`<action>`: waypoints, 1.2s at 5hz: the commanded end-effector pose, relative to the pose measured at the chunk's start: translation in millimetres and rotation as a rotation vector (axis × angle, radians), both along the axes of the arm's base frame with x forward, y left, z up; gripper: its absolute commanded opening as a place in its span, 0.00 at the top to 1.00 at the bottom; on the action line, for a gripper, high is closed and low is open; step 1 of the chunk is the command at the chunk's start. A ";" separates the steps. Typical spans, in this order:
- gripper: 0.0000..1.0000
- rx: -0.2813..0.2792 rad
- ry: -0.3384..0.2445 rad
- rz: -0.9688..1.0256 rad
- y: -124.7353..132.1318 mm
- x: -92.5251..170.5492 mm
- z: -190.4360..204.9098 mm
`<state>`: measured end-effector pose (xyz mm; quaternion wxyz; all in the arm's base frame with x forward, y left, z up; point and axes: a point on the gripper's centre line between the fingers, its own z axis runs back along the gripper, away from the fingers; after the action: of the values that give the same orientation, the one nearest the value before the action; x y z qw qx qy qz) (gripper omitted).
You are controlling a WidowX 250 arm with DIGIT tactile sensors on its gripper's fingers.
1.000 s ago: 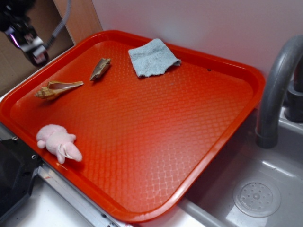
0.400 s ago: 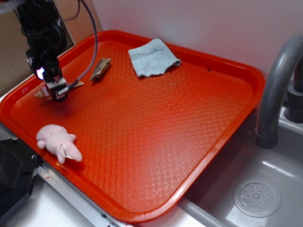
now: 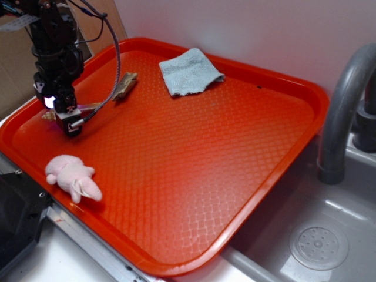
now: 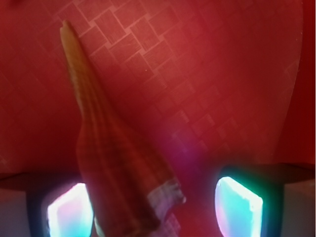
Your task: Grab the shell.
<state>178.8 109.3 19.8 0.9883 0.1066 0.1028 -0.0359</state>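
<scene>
Since a moment ago, lowered well down onto the shell (image 4: 108, 163) at the left of the red tray (image 3: 194, 158). Gripper (image 3: 69, 120) with fingers (image 4: 69, 212) apart, shell lying against the left one. Outside view: only shell ends visible.

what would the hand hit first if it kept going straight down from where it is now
Most likely the shell: the hand points down at the tray, open, with the shell between its fingers. How much gap remains above the shell is unclear.

The claw (image 3: 69, 124) has dropped lower over the shell (image 4: 106, 153).
</scene>
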 end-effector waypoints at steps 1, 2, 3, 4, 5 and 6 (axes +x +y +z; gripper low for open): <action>1.00 -0.001 -0.008 -0.014 -0.9 -2.2 -2.6; 1.00 0.000 -0.012 -0.014 -0.3 -1.4 -0.1; 1.00 -0.078 -0.036 0.052 -14.1 5.7 41.6; 1.00 -0.137 -0.106 0.150 -32.3 13.0 88.2; 1.00 -0.231 -0.183 0.162 -64.9 17.5 140.0; 1.00 -0.303 -0.258 0.155 -94.5 10.3 192.1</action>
<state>194.3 9.6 195.7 0.9977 -0.0504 0.0048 0.0445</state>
